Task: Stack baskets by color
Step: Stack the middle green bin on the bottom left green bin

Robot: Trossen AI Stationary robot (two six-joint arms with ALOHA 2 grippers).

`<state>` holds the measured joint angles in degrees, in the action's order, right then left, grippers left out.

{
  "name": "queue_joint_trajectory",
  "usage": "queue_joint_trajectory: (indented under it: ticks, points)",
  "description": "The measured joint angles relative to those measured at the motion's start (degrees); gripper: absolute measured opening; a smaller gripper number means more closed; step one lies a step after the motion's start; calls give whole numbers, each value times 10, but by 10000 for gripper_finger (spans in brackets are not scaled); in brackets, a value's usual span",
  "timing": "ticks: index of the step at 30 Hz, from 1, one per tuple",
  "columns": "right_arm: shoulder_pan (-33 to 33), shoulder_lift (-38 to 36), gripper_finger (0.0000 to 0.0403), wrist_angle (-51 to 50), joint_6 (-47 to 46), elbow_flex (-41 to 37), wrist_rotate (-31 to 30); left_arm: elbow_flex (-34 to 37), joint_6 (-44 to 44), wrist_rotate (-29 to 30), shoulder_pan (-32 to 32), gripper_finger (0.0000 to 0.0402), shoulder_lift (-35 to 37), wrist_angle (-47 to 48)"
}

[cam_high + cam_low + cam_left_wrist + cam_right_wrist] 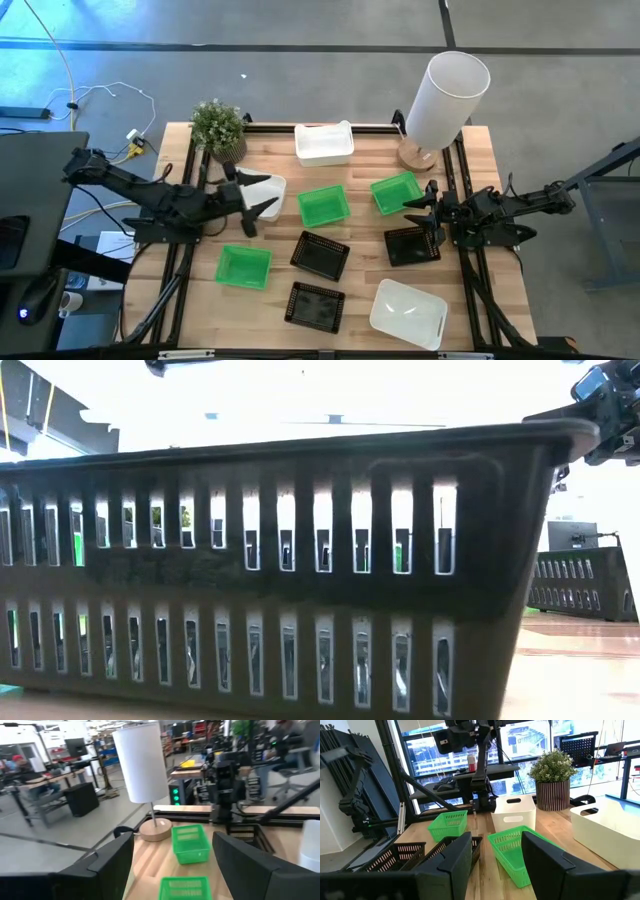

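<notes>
Baskets lie scattered on the table [480,150], none stacked: white ones [324,143] top centre, left centre [268,188] & bottom right [408,313]; green [324,205] [396,192] mid-frame, one [244,266] lower left; black [320,255] [315,305] [412,244] lower centre. Left gripper [262,198], fingers spread, hovers over the left white one. Right gripper [424,212], fingers apart, hangs betw. green & black, holding nothing.

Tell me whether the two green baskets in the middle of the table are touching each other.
Apart. In the high view, bare wood shows plainly between the center green basket and the green basket nearer the lamp.
</notes>
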<state>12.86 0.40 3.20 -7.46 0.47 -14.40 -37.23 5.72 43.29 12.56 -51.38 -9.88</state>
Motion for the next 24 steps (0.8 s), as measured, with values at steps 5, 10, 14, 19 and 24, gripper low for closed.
queue_joint_trajectory:
  ticks: [5, 10, 14, 19, 24]
  points:
    - [0, 0, 161, 0, 0, 0, 0, -62, -3, 0, -30, 259, -72, 29]
    - [0, 0, 161, 0, 0, 0, 0, -101, -22, -11, -55, 259, -140, 32]
    - [0, 0, 161, 0, 0, 0, 0, -120, -34, -11, -71, 259, -195, 32]
    - [0, 0, 161, 0, 0, 0, 0, -135, -79, -48, -85, 259, -262, 32]
    - [0, 0, 161, 0, 0, 0, 0, -139, -126, -88, -89, 259, -318, 31]
